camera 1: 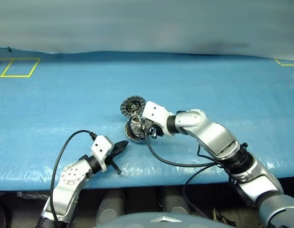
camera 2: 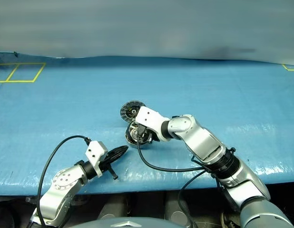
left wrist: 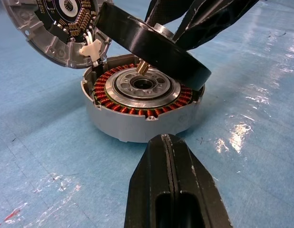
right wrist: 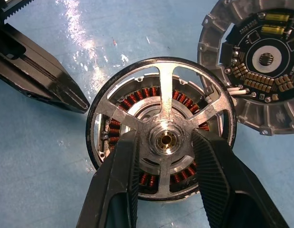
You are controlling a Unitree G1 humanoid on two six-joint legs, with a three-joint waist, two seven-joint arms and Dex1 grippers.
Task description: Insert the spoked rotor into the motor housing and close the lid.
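R gripper (right wrist: 162, 142) pinches the spoked rotor (right wrist: 161, 126) by its hub, tilted over motor housing (left wrist: 137, 118) — lid (right wrist: 261, 66) open beside; L gripper (left wrist: 171, 156) pressed together nearby.

My work surface is a table under a blue plastic sheet (camera 1: 223, 80), wrinkled and glossy with glare patches. Yellow tape (camera 1: 16, 67) marks 2 adjoining squares at the sheet's far left corner; another yellow mark (camera 1: 286, 63) sits at its far right. Beyond the sheet: a plain grey wall (camera 1: 147, 23).
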